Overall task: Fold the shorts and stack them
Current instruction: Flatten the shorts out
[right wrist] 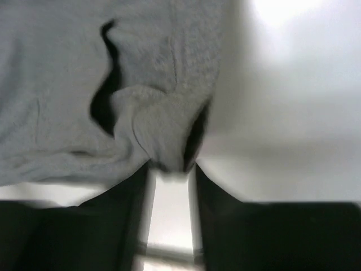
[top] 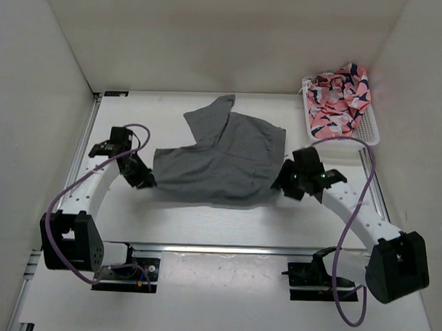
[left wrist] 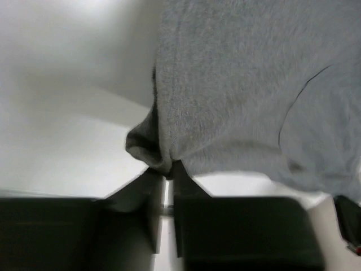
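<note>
We note left gripper point(left wrist: 168, 174): fingers pressed nearly together, pinching bunched edge of shorts point(top: 221, 162) at tips. Right gripper point(right wrist: 172, 166): fingers part-spread, thick fold sitting between tips; we cannot tell if clamped. Shorts stretch between both finger pairs, one leg reaching beyond them.
</note>
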You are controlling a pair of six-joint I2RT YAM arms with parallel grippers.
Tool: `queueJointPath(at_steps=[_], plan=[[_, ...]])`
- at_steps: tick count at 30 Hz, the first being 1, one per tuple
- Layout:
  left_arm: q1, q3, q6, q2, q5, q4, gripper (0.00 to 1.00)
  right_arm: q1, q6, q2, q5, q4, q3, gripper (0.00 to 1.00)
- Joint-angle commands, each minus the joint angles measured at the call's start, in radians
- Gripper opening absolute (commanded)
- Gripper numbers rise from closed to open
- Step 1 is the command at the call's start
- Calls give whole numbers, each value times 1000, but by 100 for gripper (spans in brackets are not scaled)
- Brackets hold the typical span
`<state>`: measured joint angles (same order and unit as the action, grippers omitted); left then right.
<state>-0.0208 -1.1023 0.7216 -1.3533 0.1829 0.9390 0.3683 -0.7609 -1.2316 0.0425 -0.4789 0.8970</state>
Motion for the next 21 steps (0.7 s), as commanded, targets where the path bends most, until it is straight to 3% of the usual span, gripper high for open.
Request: queueJointPath(at_steps=[1, 2, 4, 6, 9, 13, 17, 21], plan=[[-2, 143, 7, 128, -60, 3, 29, 56, 0, 151, 37, -78, -130, 65], [-2, 144, -2, 128, -60, 3, 52, 57, 0, 170, 37, -102, -144, 72], [-2, 92, -11, 128, -60, 3, 70, 57, 21, 211, 88, -177, -130, 78], [-2, 23, -21, 80, -71, 3, 78, 29, 60, 222, 129, -208, -69, 80], [-48, -160, -65, -4, -112, 3, 76, -52, 98, 196, 117, -208, 14, 80], [-135, -440, -134, -264, -172, 52, 68, -149, 135, 36, 34, -162, 124, 77], [-223, -831, -182, -531, -250, 159, 65, -160, 181, -156, 16, -153, 285, 62], [-254, -1110, -200, -771, -295, 221, 65, -160, 199, -377, 48, -153, 439, 49]])
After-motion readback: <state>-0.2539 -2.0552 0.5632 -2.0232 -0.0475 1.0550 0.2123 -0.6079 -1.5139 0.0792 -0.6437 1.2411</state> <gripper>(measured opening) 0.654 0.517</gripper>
